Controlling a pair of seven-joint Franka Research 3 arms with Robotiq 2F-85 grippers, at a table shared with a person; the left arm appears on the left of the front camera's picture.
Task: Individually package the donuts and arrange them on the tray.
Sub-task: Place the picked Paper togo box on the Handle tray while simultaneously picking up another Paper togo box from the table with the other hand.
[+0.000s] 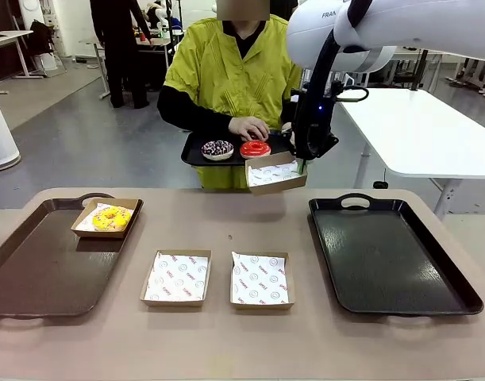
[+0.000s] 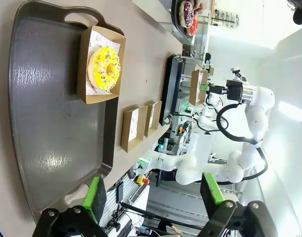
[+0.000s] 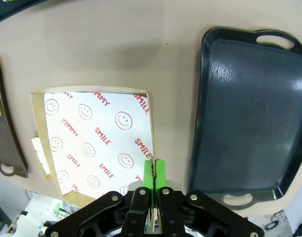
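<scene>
Nearest me, two empty paper-lined brown cardboard boxes [image 1: 176,278] sit on the worktop [image 1: 226,349] between the brown left tray [image 1: 36,270] and the black right tray [image 1: 385,254]. My left jaws hang wide open over the left tray, holding nothing. At its far corner the yellow iced donut [image 1: 111,217] sits boxed. Farther out, my right jaws pinch one wall of a third lined box [image 1: 274,173], raised beside the person's black tray [image 1: 193,155], I judge so a donut can drop in. There the sprinkled chocolate donut [image 1: 217,148] and glossy red glazed donut [image 1: 255,148] lie unboxed, the person's hand [image 1: 248,127] perhaps touching the red one.
</scene>
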